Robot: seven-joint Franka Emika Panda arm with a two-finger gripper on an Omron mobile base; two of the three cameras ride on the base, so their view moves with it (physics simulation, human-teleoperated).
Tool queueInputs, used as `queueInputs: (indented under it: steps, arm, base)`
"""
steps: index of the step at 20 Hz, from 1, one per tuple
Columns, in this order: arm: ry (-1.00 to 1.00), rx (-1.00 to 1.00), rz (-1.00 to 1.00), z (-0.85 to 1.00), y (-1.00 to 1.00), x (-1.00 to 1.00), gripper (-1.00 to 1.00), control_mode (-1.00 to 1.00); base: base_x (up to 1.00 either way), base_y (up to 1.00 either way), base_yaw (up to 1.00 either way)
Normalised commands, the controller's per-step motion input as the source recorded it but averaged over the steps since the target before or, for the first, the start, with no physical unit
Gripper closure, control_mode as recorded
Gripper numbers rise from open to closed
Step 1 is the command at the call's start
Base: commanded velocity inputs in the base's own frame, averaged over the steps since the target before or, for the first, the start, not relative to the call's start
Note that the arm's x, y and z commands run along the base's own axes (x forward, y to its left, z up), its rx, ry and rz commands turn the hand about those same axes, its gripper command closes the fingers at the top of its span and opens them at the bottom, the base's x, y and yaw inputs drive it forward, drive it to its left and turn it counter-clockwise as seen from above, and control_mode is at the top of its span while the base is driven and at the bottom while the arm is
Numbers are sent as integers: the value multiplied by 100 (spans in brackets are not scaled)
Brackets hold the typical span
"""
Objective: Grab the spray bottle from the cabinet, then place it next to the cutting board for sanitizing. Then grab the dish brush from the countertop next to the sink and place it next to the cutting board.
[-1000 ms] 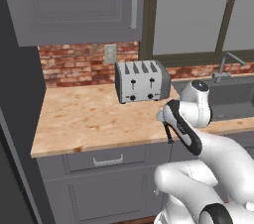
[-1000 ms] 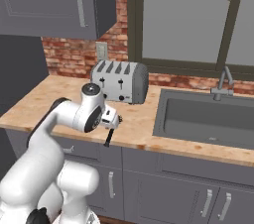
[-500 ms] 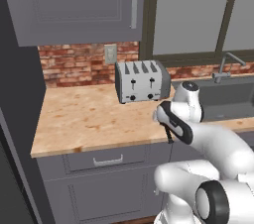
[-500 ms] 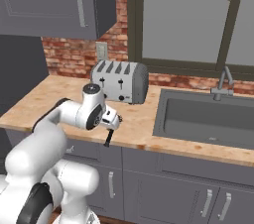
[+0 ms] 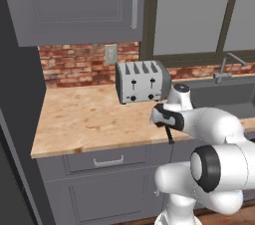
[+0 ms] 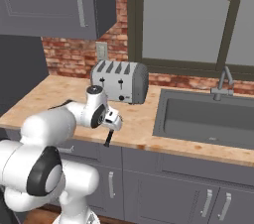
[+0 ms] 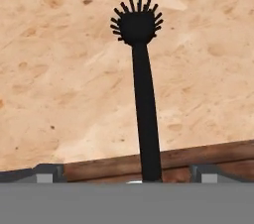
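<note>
We see the dish brush (image 7: 141,99) lying flat on the countertop (image 5: 89,117), its bristly head (image 7: 138,22) pointing inward and its handle end reaching over the front edge. In the right base view the dish brush (image 6: 108,139) lies between the toaster (image 6: 119,82) and the counter's front edge, left of the sink (image 6: 208,116). The gripper (image 7: 126,171) hovers directly over the handle, jaws spread wide and straddling it, holding nothing. The arm is folded low, with the wrist bent down over the counter edge. The toaster stands just behind the hand, near the brick wall; the faucet (image 6: 223,82) sits well apart at the sink's rear. The cabinet (image 5: 74,5) hangs above with its door closed. Bare countertop extends to the left.
</note>
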Motion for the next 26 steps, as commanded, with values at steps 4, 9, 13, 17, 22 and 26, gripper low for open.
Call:
queueInputs:
  steps: [4,9,13,17,22,26]
  arm:
    - [4,-1,0,-28,-17,44,-100,-100]
    - [6,0,0,-28,-30,37,-100,-100]
    - [1,0,0,-31,-21,4,-100,-100]
    - [0,0,0,-38,1,21,-100,-100]
    - [0,0,0,-35,8,34,-100,-100]
    - [0,0,0,-36,1,28,-100,-100]
  base:
    - [0,0,0]
    - [0,0,0]
    - [0,0,0]
    - [0,0,0]
    - [0,0,0]
    - [0,0,0]
